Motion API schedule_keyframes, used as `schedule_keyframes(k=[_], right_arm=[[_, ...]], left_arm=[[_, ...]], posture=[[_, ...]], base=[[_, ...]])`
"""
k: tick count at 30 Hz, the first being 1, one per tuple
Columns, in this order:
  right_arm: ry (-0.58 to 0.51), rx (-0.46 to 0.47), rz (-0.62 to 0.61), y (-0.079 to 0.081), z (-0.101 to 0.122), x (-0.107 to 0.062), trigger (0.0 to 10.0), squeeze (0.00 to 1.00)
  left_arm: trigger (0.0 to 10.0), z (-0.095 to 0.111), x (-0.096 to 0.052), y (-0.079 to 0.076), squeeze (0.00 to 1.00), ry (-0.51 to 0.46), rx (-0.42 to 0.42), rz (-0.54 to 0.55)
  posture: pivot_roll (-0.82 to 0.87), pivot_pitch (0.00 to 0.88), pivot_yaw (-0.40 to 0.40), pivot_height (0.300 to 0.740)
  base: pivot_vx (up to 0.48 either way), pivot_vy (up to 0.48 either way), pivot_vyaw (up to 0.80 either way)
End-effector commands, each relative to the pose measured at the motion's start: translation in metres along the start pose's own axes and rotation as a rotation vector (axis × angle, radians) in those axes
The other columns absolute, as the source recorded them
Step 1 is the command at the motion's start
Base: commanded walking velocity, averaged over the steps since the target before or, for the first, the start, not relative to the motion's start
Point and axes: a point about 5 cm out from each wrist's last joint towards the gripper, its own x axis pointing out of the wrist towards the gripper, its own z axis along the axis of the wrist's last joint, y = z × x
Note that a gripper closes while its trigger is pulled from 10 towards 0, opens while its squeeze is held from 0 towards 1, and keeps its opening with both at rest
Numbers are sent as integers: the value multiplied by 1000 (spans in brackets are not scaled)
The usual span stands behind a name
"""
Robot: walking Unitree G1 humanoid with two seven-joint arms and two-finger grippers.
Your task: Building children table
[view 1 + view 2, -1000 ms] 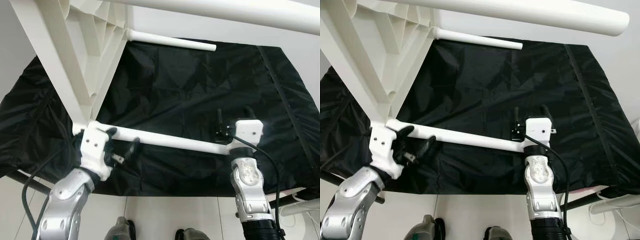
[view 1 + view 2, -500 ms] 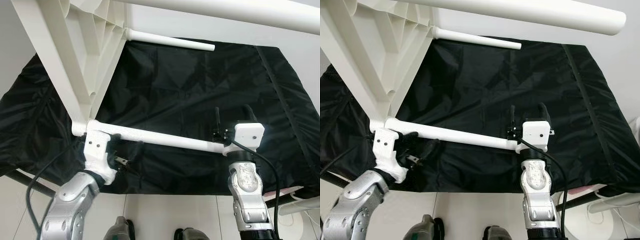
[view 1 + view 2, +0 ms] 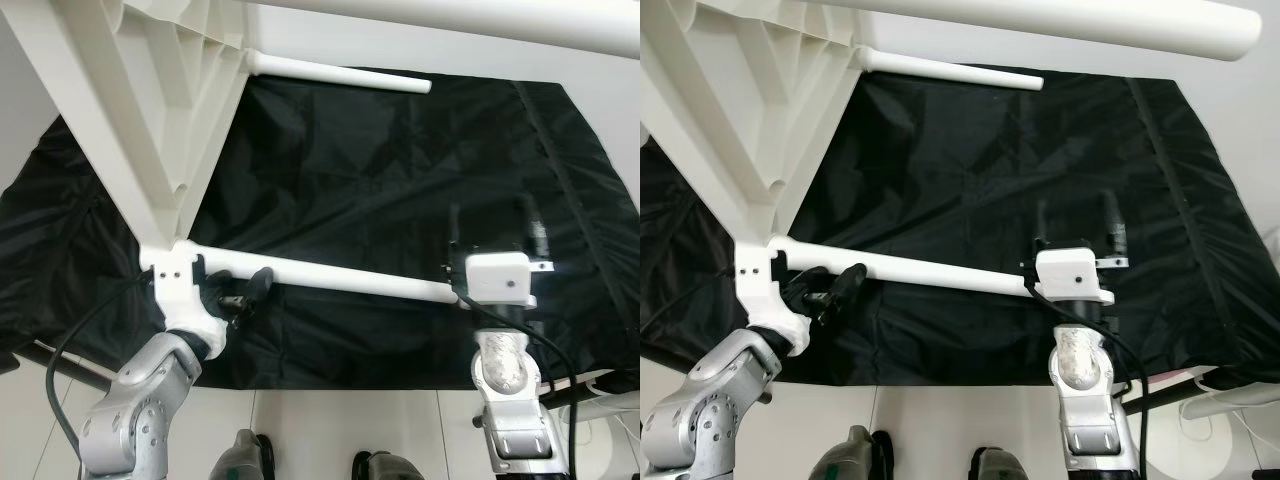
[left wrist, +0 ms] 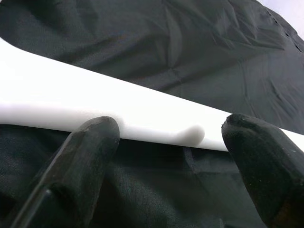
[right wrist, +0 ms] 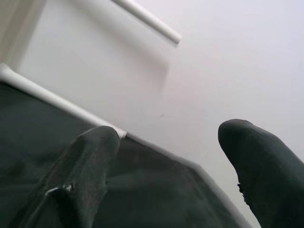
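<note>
Upturned white plastic table (image 3: pixel 150 110) over black cloth (image 3: pixel 380 170); near round white leg (image 3: pixel 340 277) in front of parted left gripper (image 3: pixel 240 292) fingers, ungripped; right gripper (image 3: pixel 492 222) open beside leg's right end; risks leg slipping loose.

No text, label, brand, number or sign can be read in any view.

White leg (image 3: pixel 340 277) across black cloth (image 3: pixel 400 170)
</note>
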Motion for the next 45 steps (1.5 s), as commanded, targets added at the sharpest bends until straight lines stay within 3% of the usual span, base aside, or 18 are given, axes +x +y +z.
schedule_keyframes(k=[1,2,4,5,8,15,18,25,36,45], right_arm=[[-145,-147,13,2,15,-5,10000,0],[-254,-239,32,5,25,-7,10000,0],[-254,-239,32,5,25,-7,10000,0],[-330,-281,48,7,31,-8,10000,0],[-421,-319,70,11,37,-9,10000,0],[-500,-341,48,9,45,-3,10000,0],[-606,-331,35,-2,63,11,10000,0],[-723,-376,-43,-20,86,28,10000,0],[-786,-346,1,-19,101,40,10000,0],[-763,-326,166,-8,105,63,10000,0]], left_arm=[[10000,-4,2,5,0,37,-41,32],[10000,-3,3,4,0,41,-47,29],[10000,-3,3,4,0,41,-47,29],[10000,-2,5,4,0,50,-45,26],[10000,-1,7,3,0,63,-37,15],[10000,0,10,5,0,71,-31,16],[10000,1,13,5,0,83,-7,-1],[10000,6,21,4,0,94,10,-26],[10000,10,28,3,0,83,17,-36],[10000,11,29,-2,0,68,21,-44]], posture=[[11,157,58,740],[9,156,64,740],[9,156,64,740],[8,155,69,740],[10,152,75,740],[10,147,91,740],[4,143,109,740],[-7,140,127,740],[-14,136,120,740],[-17,139,100,740]], base=[[0,0,0],[0,0,0],[0,0,0],[0,0,0],[0,0,0],[0,0,0],[0,0,0],[0,0,0],[0,0,0],[0,0,0]])
